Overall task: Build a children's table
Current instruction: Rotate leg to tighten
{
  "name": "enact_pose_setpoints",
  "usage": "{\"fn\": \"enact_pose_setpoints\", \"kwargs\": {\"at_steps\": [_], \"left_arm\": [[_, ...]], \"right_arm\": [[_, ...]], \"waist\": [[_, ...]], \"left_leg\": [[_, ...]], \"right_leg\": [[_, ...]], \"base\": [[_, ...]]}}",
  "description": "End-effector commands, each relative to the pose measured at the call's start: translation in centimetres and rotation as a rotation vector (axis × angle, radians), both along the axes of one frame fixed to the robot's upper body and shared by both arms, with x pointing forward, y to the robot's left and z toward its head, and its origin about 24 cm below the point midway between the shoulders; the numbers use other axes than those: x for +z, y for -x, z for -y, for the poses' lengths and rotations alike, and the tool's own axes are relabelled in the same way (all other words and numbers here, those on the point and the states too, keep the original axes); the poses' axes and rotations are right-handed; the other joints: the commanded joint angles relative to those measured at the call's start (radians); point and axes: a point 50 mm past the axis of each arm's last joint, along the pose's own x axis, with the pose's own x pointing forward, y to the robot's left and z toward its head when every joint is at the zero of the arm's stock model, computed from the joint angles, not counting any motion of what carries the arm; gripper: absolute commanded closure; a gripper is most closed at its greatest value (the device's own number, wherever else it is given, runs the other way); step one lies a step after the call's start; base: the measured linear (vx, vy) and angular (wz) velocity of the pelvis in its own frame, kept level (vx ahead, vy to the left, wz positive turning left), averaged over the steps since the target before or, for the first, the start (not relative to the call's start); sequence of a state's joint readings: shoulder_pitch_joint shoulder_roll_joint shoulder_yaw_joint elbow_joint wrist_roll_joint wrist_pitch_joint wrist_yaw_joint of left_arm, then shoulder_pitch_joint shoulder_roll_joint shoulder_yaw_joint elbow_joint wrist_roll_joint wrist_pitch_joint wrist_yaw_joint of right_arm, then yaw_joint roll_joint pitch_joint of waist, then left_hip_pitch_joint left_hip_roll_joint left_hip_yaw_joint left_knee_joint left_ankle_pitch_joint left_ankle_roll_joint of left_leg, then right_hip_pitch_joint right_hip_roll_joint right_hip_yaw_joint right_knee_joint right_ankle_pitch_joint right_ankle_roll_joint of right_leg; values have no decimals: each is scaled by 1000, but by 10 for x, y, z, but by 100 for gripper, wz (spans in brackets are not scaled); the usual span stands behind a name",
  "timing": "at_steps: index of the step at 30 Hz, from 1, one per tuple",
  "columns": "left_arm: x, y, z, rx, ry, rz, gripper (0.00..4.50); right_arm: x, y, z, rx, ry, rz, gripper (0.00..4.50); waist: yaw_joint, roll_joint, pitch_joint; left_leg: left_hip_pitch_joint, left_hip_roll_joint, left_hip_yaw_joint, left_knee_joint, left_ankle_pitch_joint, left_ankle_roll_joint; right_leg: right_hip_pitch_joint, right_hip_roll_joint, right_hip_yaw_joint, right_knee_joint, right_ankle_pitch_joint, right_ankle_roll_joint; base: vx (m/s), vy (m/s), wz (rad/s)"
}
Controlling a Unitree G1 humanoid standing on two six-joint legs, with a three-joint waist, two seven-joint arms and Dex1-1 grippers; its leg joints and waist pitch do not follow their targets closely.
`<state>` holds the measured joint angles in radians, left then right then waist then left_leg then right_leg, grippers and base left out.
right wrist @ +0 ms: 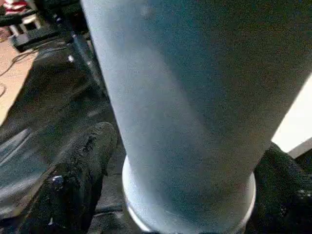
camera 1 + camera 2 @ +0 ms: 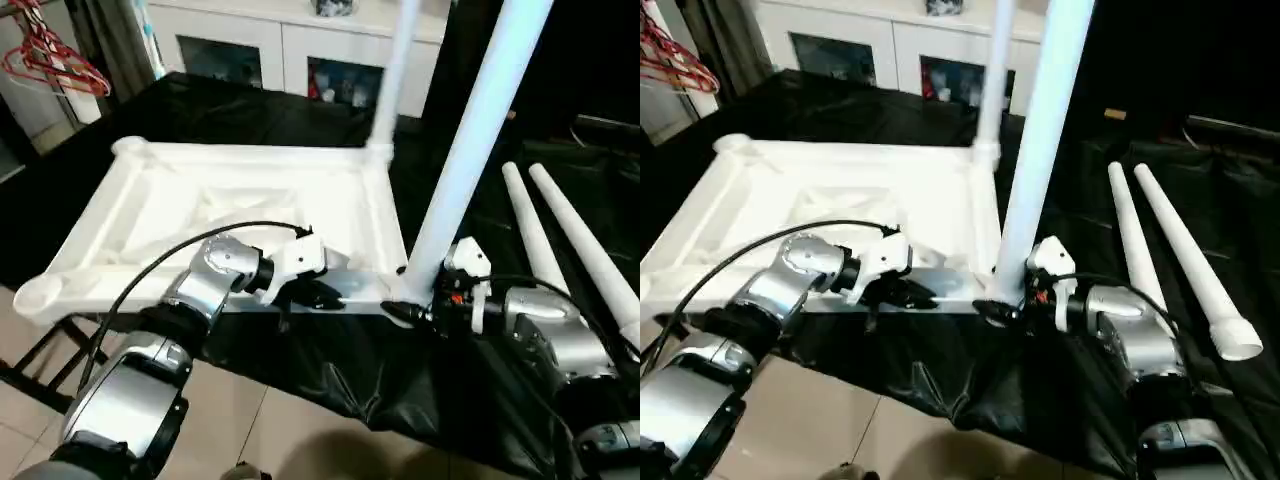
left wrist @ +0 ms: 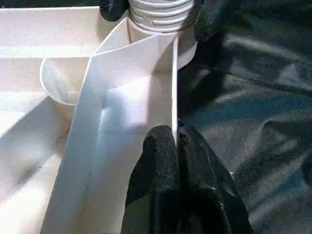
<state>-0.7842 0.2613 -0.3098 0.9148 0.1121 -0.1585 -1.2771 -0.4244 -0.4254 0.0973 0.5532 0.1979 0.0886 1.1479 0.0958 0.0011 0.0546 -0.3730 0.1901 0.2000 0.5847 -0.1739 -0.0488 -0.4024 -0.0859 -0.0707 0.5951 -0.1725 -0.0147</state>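
Black-draped bench holds the upturned tabletop (image 2: 240, 215); left gripper (image 3: 176, 146) pinched on its rim, right gripper (image 1: 185, 195) spread around the near-corner leg (image 2: 470, 150), so keep that leg vertical while screwing in.

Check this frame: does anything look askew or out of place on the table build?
The near-corner leg stands about straight in the upturned tabletop, like the far-corner leg. Two legs lie unfitted on the black cloth.
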Motion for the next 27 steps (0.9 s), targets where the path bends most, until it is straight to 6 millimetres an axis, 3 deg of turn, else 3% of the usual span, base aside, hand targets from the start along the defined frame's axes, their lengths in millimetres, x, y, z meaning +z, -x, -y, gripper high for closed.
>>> {"fn": "enact_pose_setpoints", "kwargs": {"at_steps": [1,6,16,19,23,26,27], "left_arm": [[2,0,5,-34,-12,4,450],[6,-1,1,-39,-13,-9,450],[4,-5,3,40,10,23,450],[1,-12,10,157,-9,69,450],[0,-19,34,297,12,103,450],[0,-20,47,345,28,104,450],[1,-21,56,365,35,113,450]], "right_arm": [[1,2,-6,60,10,-11,85],[3,3,-5,83,17,-26,129],[-8,7,-19,22,-27,-37,171],[-15,1,-28,-136,-52,-13,173],[-28,-9,-47,-420,-80,-14,173],[-33,-13,-55,-531,-66,-19,174],[-36,-18,-60,-614,-60,-26,174]], "waist": [[5,-2,-66],[7,-1,-69],[12,-8,-66],[5,-7,-62],[-9,-3,-56],[-15,-5,-54],[-15,4,-55]], "left_leg": [[16,51,-21,-69,-250,58],[15,50,-19,-66,-221,66],[16,52,-20,-68,-231,56],[19,49,-22,-72,-268,37],[28,44,-31,-79,-338,-5],[33,40,-33,-80,-369,-9],[32,40,-34,-81,-373,-6]], "right_leg": [[50,-71,43,-69,-212,-251],[52,-69,42,-62,-151,-266],[48,-73,44,-68,-225,-241],[44,-74,44,-77,-301,-218],[35,-77,42,-97,-455,-170],[30,-77,40,-108,-520,-140],[30,-77,41,-109,-513,-137]], "base": [[0,0,0],[0,0,0],[0,0,0],[0,0,0],[0,0,0],[0,0,0],[0,0,0]]}}
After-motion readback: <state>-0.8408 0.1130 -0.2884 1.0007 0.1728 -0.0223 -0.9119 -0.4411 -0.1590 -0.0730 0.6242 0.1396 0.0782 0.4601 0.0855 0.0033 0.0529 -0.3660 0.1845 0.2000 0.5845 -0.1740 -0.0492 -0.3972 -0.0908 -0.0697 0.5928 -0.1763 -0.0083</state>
